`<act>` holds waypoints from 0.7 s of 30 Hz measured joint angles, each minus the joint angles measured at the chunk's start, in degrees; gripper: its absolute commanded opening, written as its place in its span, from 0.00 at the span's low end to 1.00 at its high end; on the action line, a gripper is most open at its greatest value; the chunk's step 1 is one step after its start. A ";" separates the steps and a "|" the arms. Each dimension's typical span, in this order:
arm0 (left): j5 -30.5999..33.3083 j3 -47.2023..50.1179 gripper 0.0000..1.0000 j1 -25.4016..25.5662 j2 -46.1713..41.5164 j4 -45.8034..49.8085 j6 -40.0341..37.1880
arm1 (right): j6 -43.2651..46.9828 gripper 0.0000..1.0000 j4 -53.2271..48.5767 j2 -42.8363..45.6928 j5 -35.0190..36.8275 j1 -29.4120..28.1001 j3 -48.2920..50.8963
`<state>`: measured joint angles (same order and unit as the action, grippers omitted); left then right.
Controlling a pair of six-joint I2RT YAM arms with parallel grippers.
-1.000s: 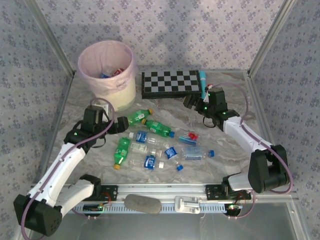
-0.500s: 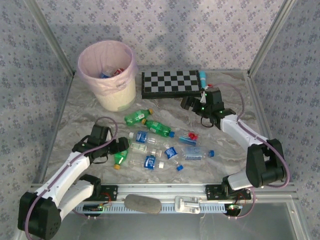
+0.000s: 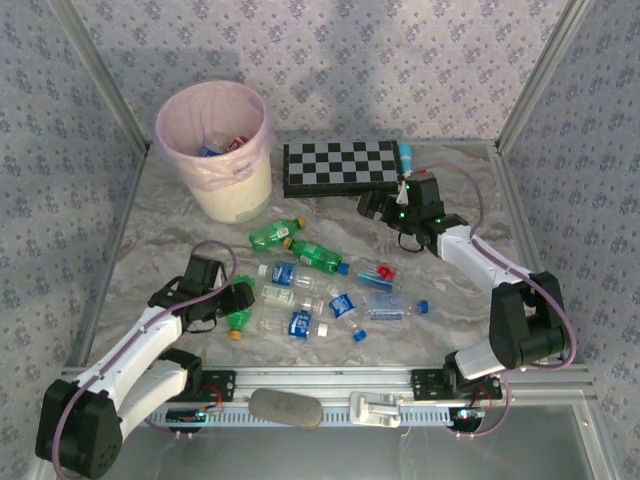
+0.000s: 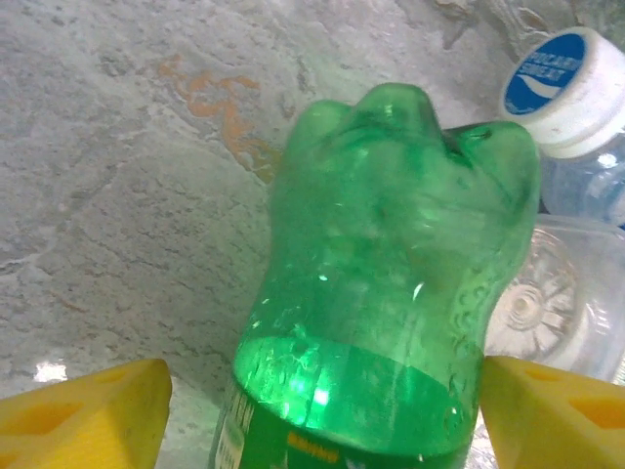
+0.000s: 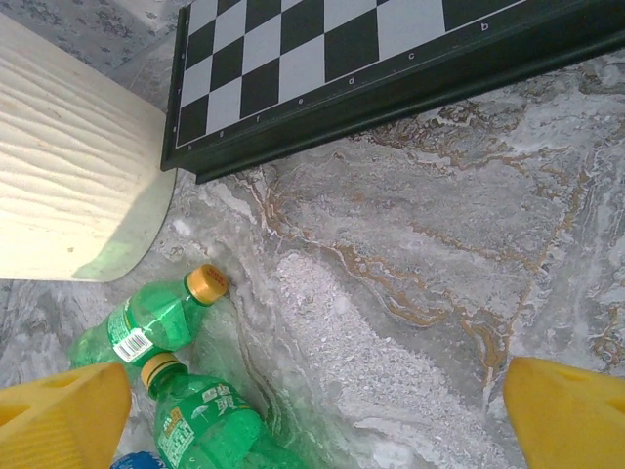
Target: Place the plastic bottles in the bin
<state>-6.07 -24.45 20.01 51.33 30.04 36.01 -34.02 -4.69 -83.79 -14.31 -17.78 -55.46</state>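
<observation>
Lowered and drawn back from the bin (image 3: 238, 192), the left pincer (image 4: 325, 376) is found open astride a green bottle (image 4: 391, 244) on the table (image 4: 117, 176). The right pincer (image 5: 317, 386) is held wide open, a second green bottle (image 5: 146, 327) just ahead of one finger.

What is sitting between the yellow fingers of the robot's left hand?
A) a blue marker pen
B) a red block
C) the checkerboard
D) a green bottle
D: the left wrist view shows a green bottle, bottom end toward the top of the picture, lying between the yellow fingers of the left gripper.
</observation>
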 measured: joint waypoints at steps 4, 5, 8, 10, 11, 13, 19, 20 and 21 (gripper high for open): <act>0.90 0.26 0.75 0.00 1.70 -0.44 0.13 | 0.02 1.00 -0.39 0.00 0.20 0.00 0.00; 1.01 0.28 0.73 0.00 2.10 -0.50 0.15 | 0.02 1.00 -0.46 0.00 0.24 0.00 0.00; 1.22 0.31 0.68 0.00 3.26 -1.14 0.35 | 0.02 1.00 -0.63 0.00 0.48 0.00 0.00; 1.38 0.31 0.65 0.02 3.91 -1.79 0.52 | 0.02 1.00 -0.72 0.00 0.63 0.00 0.00; 1.40 0.28 0.64 0.04 4.04 -2.10 0.55 | 0.02 1.00 -0.79 0.00 0.63 0.00 0.00; 1.40 0.28 0.60 0.04 4.24 -2.69 0.68 | 0.02 1.00 -0.90 0.00 0.63 0.00 0.00; 1.84 0.28 0.51 0.04 4.28 -3.30 0.83 | 0.02 1.00 -1.05 0.00 0.63 0.00 0.00; 1.99 0.28 0.50 0.04 4.22 -3.30 1.01 | 0.02 1.00 -1.05 0.00 0.63 0.00 0.00; 2.25 0.28 0.49 0.04 4.11 -3.28 1.14 | 0.02 1.00 -1.05 0.00 0.63 0.00 0.00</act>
<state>-3.81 -24.16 20.05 55.44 26.76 37.15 -34.00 -5.74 -83.79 -13.67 -17.78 -55.46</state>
